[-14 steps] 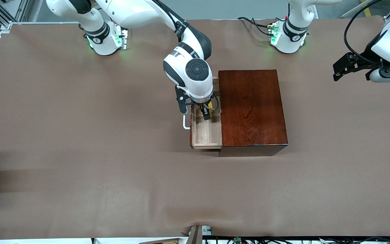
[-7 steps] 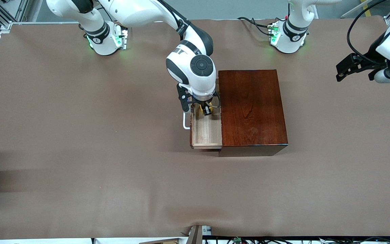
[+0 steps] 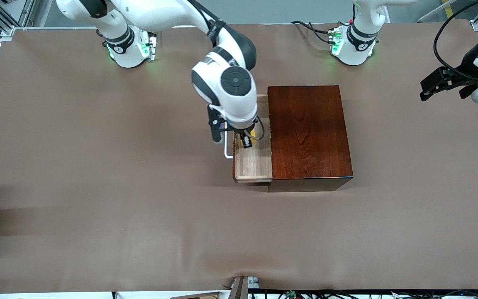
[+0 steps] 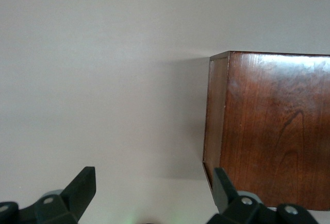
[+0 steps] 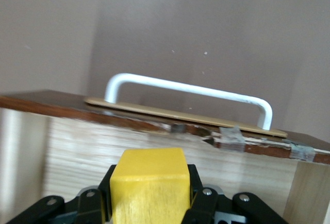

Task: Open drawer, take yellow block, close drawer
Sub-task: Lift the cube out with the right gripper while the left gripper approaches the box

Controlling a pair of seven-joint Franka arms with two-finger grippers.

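The drawer stands pulled out of the dark reddish-brown box, toward the right arm's end of the table. Its white handle is on the outer face. My right gripper hangs over the drawer, shut on the yellow block. In the right wrist view the yellow block sits squeezed between the black fingers of the right gripper, facing the drawer's front panel and handle. My left gripper waits open over the left arm's end of the table.
Brown table covering surrounds the box on every side. The left wrist view shows the left gripper above bare table, with a corner of the box beside one finger. Both arm bases stand along the table's edge farthest from the front camera.
My right gripper has shut on the yellow block and lifted it, shifting toward the drawer's handle. The left arm has drifted toward its own end of the table.
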